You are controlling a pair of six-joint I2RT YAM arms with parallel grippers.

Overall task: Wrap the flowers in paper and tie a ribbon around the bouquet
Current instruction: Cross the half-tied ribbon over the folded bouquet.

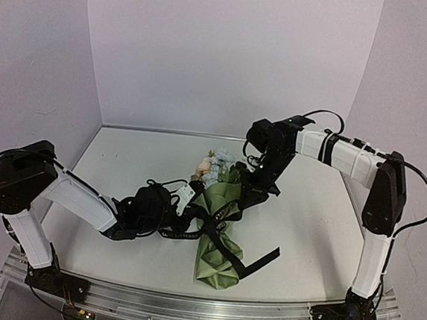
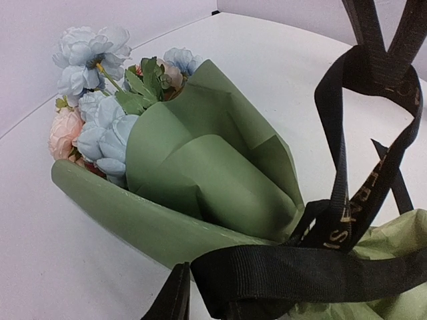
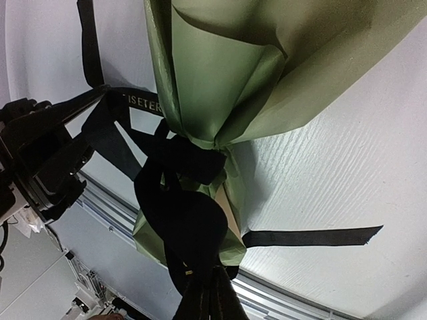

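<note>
Right pincer [image 3: 208, 301]: pressed together, pinching a loop of the ribbon [image 3: 179, 212] (the wrist view shows the black strands running straight down into it). It sits just beside the right edge of the bouquet [image 1: 219, 232], up near the open mouth of the cone.

Left pincer [image 1: 170, 210]: low over the desk [image 1: 308, 228], just left of the bouquet's waist, with ribbon strands running to it. Can't tell if it's spread or closed, or whether it grips the ribbon; black on black in every view.

Ribbon: wound around the narrow waist of the cone and bunched into a loose tangle there. One free tail lies flat on the desk, out to the right of the lower half. Pale lettering shows on the strand heading toward the left pincer.

Bouquet: lying flat, mid-desk, between the two pincers. Long axis runs near-to-far, with the top leaning slightly left. The flowers [image 2: 100, 123] point at the far side of the desk. The crumpled tail of the paper [image 2: 213, 170] points at the near edge. The paper shows olive green outside, folded in overlapping flaps around the blooms. Pale blue and peach-pink heads and a few green leaves stick out of the mouth.
</note>
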